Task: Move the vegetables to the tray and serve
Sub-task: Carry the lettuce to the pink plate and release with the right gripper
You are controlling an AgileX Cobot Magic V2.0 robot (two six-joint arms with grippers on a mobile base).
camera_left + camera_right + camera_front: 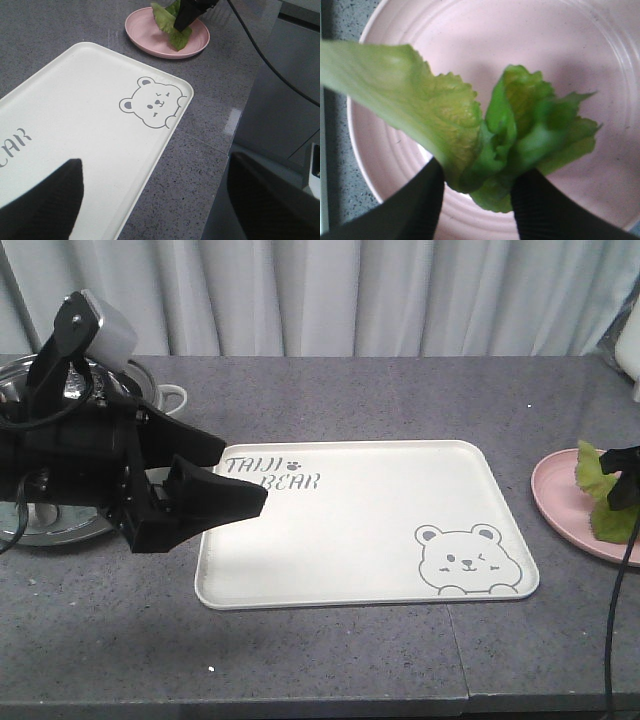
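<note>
Two end effectors in view, one busy.

Right end effector (pixel 482 175): black fingers pinched onto the crinkly light-green lettuce leaf (pixel 445 110), which bunches up between them. I read this as a closed grip on the leaf's middle fold. The leaf sits over the round pink plastic plate (pixel 545 45) at the right edge of the grey speckled worktop (pixel 330 660). Its lower end is on or just above the plate; cannot tell which. One long lobe extends free to one side of the fingers, unsupported, so it will likely flop on lift.

Cream-white rectangular plastic tray (pixel 360 530) with bear drawing lies mid-worktop, bare. It is near the plate but apart from it, and the bear corner is nearest. Judgement: a short carry towards the worktop's middle puts the leaf over the tray.

Left end effector (pixel 243 475): fingers spread, nothing between them, hovering at the tray's left edge by the lettering, well apart from the leaf. Probable reason: parked ready to take the tray for serving. Transfer not yet done.
</note>
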